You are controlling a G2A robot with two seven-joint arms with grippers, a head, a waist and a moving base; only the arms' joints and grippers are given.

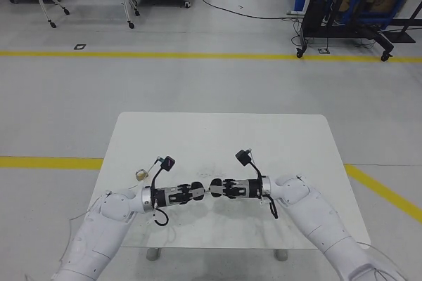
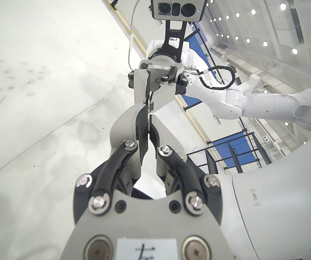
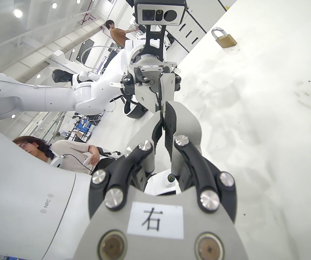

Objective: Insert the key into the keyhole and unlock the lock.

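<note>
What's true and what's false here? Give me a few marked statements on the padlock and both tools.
1. The padlock lies on the table, shackle closed. True.
2. The left tool grips the padlock. False: it is shut, away from the padlock.
3. The right tool is wide open. False: its fingers are pressed shut.
4. The two tools face each other tip to tip above the table. True.
</note>
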